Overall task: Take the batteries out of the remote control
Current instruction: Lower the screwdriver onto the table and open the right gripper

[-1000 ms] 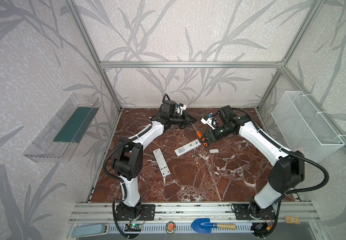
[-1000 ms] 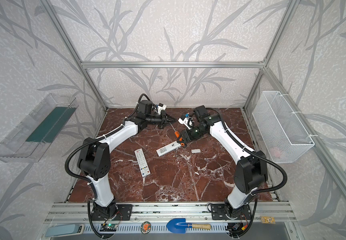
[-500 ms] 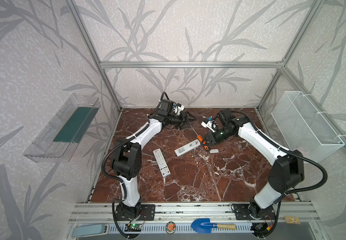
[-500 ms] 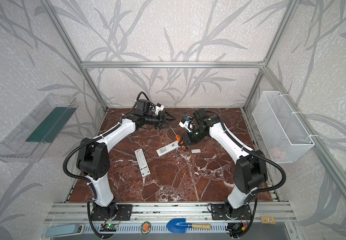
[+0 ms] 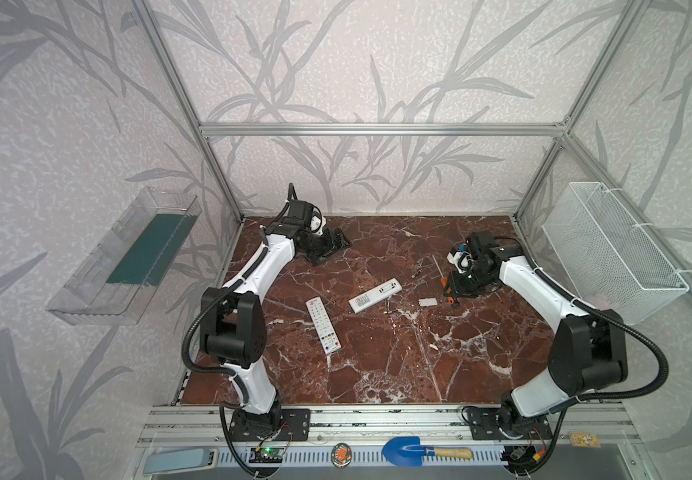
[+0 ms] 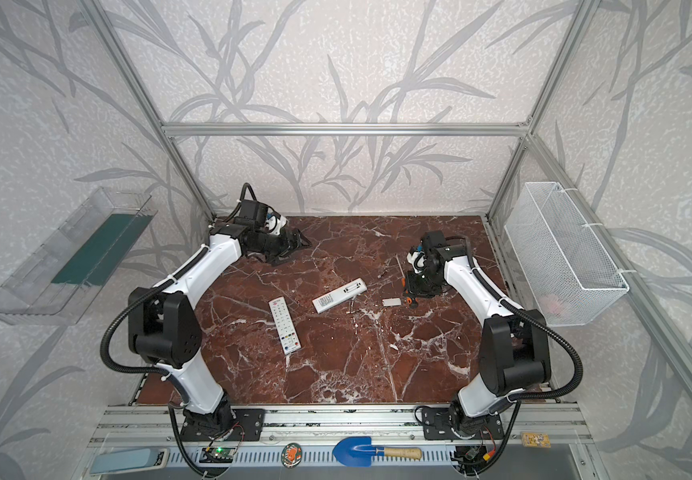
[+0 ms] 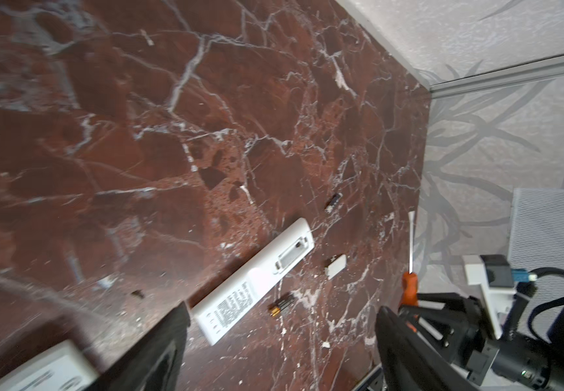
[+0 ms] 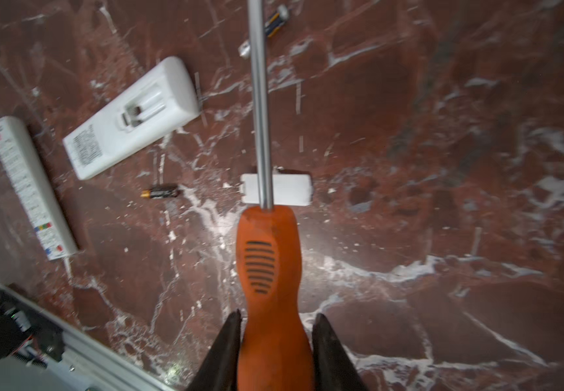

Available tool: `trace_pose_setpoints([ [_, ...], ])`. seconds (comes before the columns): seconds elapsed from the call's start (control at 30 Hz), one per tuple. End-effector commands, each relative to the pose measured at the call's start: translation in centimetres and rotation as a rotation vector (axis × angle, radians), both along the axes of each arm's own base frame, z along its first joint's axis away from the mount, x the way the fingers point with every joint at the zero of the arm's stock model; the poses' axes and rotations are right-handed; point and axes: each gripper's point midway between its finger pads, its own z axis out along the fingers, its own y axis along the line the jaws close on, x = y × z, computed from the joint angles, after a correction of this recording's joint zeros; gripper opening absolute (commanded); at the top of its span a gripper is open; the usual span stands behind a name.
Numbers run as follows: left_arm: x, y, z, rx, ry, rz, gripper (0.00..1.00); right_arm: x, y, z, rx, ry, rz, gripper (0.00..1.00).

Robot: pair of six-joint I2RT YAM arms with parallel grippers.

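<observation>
Two loose batteries (image 5: 388, 308) show on the marble tabletop (image 5: 377, 365). One group lies just beside the long edge of the face-down remote control (image 8: 128, 118), and another battery (image 7: 333, 202) lies apart, beyond its compartment end. Whether a cell remains in the open compartment (image 8: 145, 105) I cannot tell. Its white battery cover (image 8: 290, 189) lies near the right gripper (image 8: 275, 325), which is clamped on the rear of an orange-handled screwdriver (image 8: 267, 257). The left gripper (image 5: 332, 251) hangs empty with its jaws spread wide near the back left corner, well apart from both remotes.

The likeliest trouble is the long bare shaft. Gripped only at the handle's end, it could pivot in the jaws, and a sideways sweep would probably flick a round cell across the smooth marble. With nothing bracing the face-down remote, any prying push would likely skid it. The second remote (image 8: 30, 189) lies buttons-up, so its compartment is hidden. It may be full, and turning it over could scatter the batteries nearby.
</observation>
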Motion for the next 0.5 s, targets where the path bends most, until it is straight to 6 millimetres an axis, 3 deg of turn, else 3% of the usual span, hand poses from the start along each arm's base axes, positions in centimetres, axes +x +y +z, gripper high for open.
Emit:
trace_pose_setpoints([
  [0.0, -3.2, 3.5, -1.8, 0.137, 0.072, 0.037, 0.88, 2.4, -2.9, -2.0, -0.108, -0.050, -0.069, 0.00],
  [0.23, -6.1, 5.0, -3.6, 0.116, 0.110, 0.072, 0.88, 5.6, -4.7, -5.6, -0.143, -0.020, -0.096, 0.00],
  [0.47, -6.7, 5.5, -4.0, 0.105, 0.126, 0.084, 0.88, 6.6, -4.7, -8.4, -0.151, 0.035, -0.083, 0.00],
])
